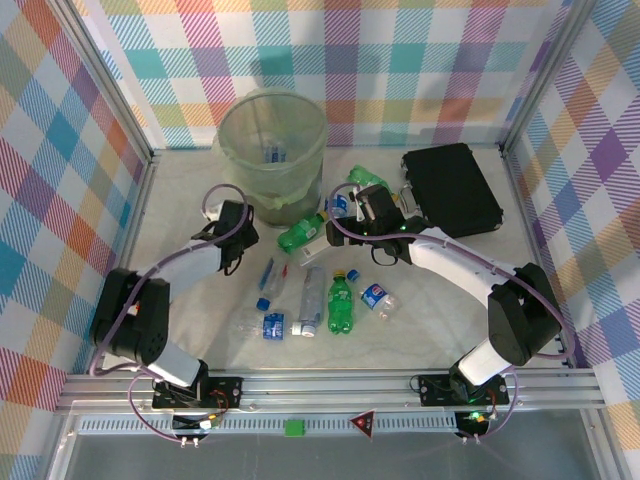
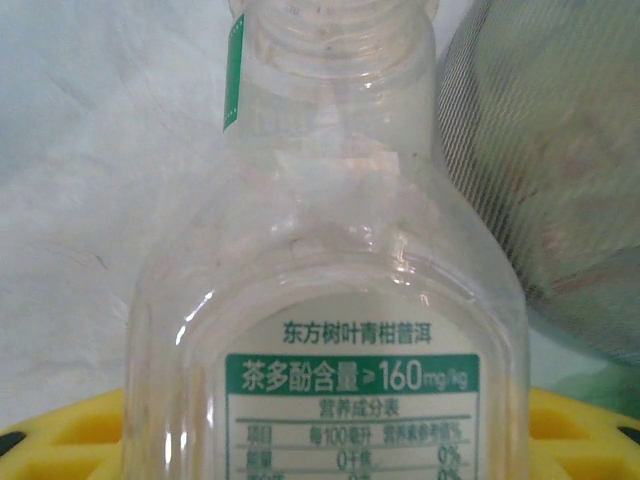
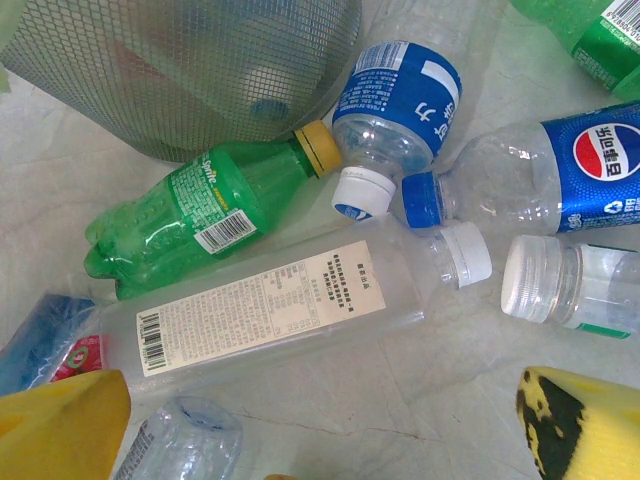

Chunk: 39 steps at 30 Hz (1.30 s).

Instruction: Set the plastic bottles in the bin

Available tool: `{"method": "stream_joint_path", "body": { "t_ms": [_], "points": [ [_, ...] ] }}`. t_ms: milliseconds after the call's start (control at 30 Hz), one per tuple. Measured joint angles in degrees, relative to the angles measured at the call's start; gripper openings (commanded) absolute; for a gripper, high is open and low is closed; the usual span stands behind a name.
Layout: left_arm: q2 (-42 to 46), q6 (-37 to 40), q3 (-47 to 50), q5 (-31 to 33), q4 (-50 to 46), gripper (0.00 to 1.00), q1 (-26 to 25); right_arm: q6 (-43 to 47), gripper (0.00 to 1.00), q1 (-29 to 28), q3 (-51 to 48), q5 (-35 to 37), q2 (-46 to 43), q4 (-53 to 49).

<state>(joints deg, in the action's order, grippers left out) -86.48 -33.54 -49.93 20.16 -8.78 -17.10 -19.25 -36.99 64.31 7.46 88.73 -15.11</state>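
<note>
- Our left gripper (image 2: 325, 428) is pinching a clear bottle (image 2: 330, 250). The yellow fingers (image 2: 60, 435) press on both of its lower flanks, and its threaded neck points away from the wrist camera.
- That bottle carries a green and white label with printed text.
- Just to its right we see the grey mesh wall of the bin (image 2: 560, 150).
- From above, this gripper sits low beside the bin's base, on the bin's left side.
- Our right gripper (image 3: 320, 430) is spread wide, with nothing between its yellow fingers, and it hovers over a cluster of bottles.
- Under it lies a long clear bottle (image 3: 270, 305) with a white label and white cap. Beside that is a green bottle (image 3: 190, 220) with a yellow cap, which lies against the foot of the bin.
- Nearby we see a blue-labelled bottle (image 3: 400, 95) and a Pepsi bottle (image 3: 560, 170), their caps almost touching.
- In the top view, more loose bottles (image 1: 320, 300) lie on the table (image 1: 175, 215) between the two arms.
- A few bottles already rest inside the bin's green liner.
- A black case (image 1: 452, 188) lies to the right of the bin, well apart from it.
</note>
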Motion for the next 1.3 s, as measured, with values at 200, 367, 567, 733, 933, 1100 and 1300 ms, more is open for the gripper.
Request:
{"method": "stream_joint_path", "body": {
  "t_ms": [200,367,567,733,933,1100,1300],
  "points": [
    [13.16,2.91,0.81,4.76,-0.5,0.51,0.7,-0.02,0.99,0.0,0.0,0.02,0.0,0.02],
    [24.76,7.74,0.79,6.43,1.38,0.5,1.18,-0.02,0.99,0.0,-0.02,0.04,-0.02,0.04],
    [25.44,14.16,-8.76,-0.02,1.51,0.49,1.18,-0.02,0.99,0.0,-0.17,0.04,-0.02,0.11],
    [19.8,17.62,-20.2,-9.86,2.34,0.47,1.18,-0.02,0.99,0.0,-1.18,0.07,-0.07,0.57],
    [10.05,18.84,-29.49,-20.02,3.15,0.46,1.18,0.0,0.99,0.0,-3.17,0.98,-2.32,0.5],
    [1.51,18.58,-34.16,-26.01,2.75,0.46,1.18,0.0,0.99,0.0,-3.96,2.01,-5.07,0.48],
    [-6.51,18.34,-39.15,-29.22,0.7,0.47,1.18,0.02,0.99,0.0,-4.9,3.06,-6.47,0.46]
  ]
}}
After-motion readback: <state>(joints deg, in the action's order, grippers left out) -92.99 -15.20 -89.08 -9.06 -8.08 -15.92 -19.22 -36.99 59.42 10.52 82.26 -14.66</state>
